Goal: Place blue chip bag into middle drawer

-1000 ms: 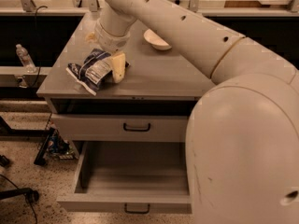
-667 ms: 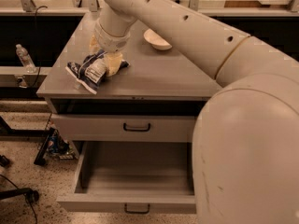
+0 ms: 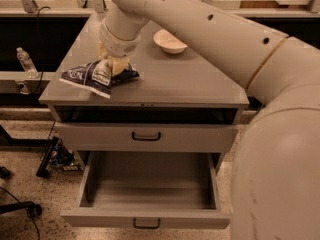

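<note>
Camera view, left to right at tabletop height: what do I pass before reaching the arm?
Water bottle, beyond the left edge of the table → blue chip bag lying on the table → white bowl, farther back. The gripper is down on the bag's middle, so it has no separate place in the order.

Grey tabletop [image 3: 190, 79] carried two things: blue chip bag [image 3: 85, 76] near the front-left edge, white bowl [image 3: 169, 40] toward the back, well apart. Gripper [image 3: 112, 64] was at the bag's middle.
</note>
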Action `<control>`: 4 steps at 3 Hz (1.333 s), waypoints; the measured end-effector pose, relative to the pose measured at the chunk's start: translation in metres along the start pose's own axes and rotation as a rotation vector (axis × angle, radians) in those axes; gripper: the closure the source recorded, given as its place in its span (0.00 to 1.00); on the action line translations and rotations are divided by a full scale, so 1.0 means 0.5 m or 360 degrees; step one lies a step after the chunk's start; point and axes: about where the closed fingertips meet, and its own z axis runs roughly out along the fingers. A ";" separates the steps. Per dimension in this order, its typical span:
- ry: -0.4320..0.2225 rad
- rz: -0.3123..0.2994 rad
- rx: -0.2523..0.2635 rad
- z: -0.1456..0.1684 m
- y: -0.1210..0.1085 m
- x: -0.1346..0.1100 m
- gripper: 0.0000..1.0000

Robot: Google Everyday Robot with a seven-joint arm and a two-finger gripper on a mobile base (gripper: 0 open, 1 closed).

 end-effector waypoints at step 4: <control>-0.0081 -0.0121 -0.0120 -0.052 0.112 -0.191 1.00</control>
